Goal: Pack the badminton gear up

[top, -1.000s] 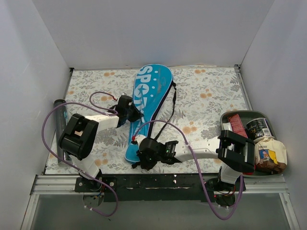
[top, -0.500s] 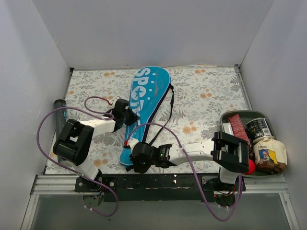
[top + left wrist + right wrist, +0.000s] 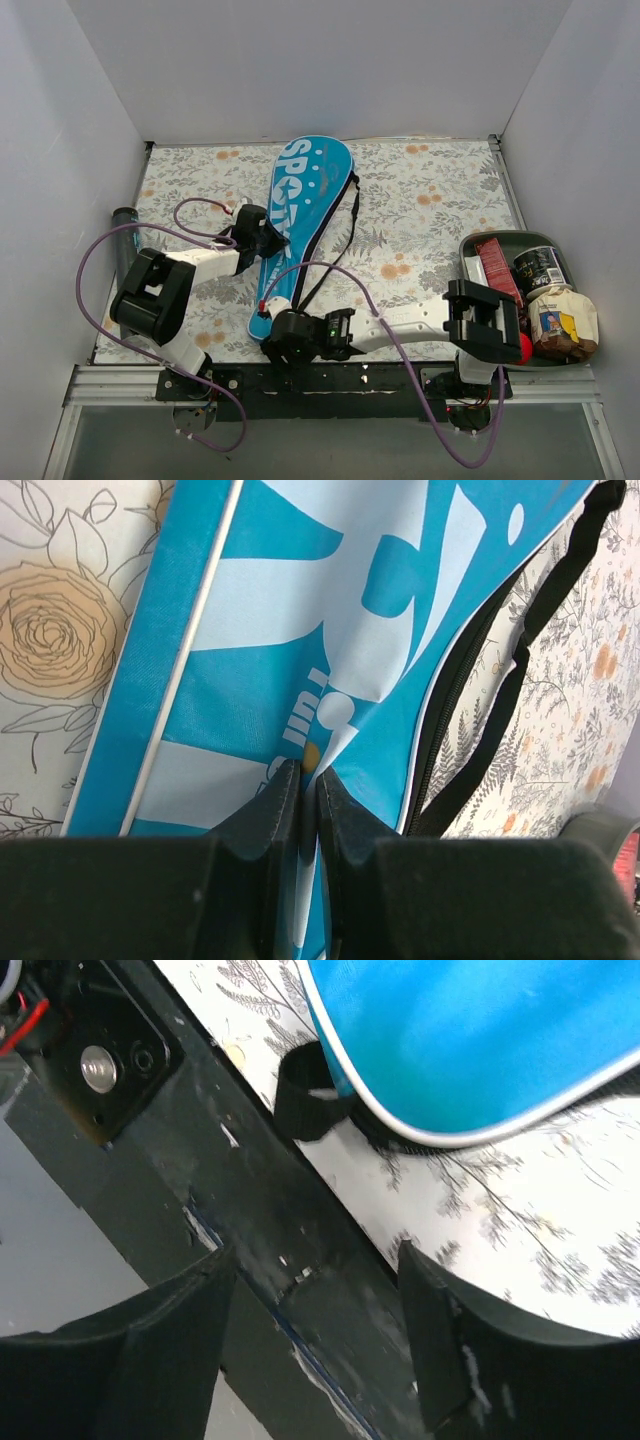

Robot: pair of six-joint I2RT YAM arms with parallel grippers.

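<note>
- Since a second ago the right gripper (image 3: 272,350) has backed off the near end of the blue cover (image 3: 305,215) toward the near edge of the table (image 3: 440,200), and its jaws have gone from closed to apart.
- Over that same second the cover has slid a little to the left and nearer, with its narrow end now close to the near-left part of the table.
- Seen from the right wrist, the right gripper (image 3: 315,1270) stands wide with nothing between its fingers. It hangs over the black rail (image 3: 250,1220) along the table's near edge.
- The cover's rounded near end (image 3: 480,1040) lies just beyond those fingers, with a small black loop (image 3: 300,1100) at its rim.
- The left gripper (image 3: 308,780) is pinched nearly closed on a fold of the cover's fabric (the white lettering runs right past the fingertips).
- From above, that left gripper (image 3: 262,232) sits on the cover's left edge, about midway along its length.
- The cover's black strap (image 3: 345,225) trails along its right side onto the floral table.
- A black tube (image 3: 125,245) lies against the left wall, well apart from the cover.
- At the near right, a tray (image 3: 470,245) holds packets and cans, with a red ball (image 3: 523,347) at its near rim.
</note>
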